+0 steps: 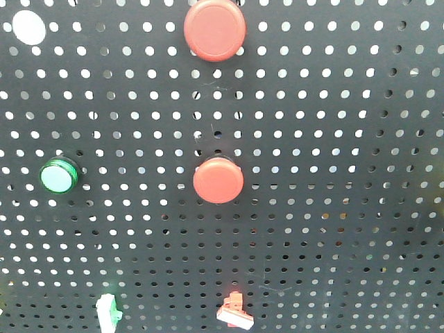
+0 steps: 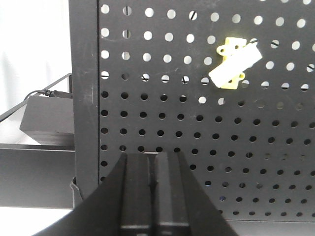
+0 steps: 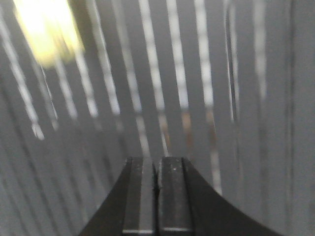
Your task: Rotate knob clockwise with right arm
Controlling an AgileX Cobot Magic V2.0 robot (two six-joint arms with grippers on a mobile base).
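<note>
A black pegboard (image 1: 333, 139) fills the front view. It carries a large red round cap (image 1: 215, 29) at the top and a smaller red round cap (image 1: 218, 180) in the middle. I cannot tell which of them is the knob. No gripper shows in the front view. My right gripper (image 3: 157, 160) is shut and empty, and its view is smeared into vertical streaks with a yellowish blur (image 3: 47, 29) at the upper left. My left gripper (image 2: 156, 156) is shut and empty, facing the lower left part of the pegboard (image 2: 147, 118).
A green round button (image 1: 58, 175) sits at the left, a white disc (image 1: 29, 28) at the top left. A white-green switch (image 1: 107, 311) and a red switch (image 1: 234, 311) sit at the bottom. A yellow-white switch (image 2: 235, 63) and a black box (image 2: 47, 118) show in the left wrist view.
</note>
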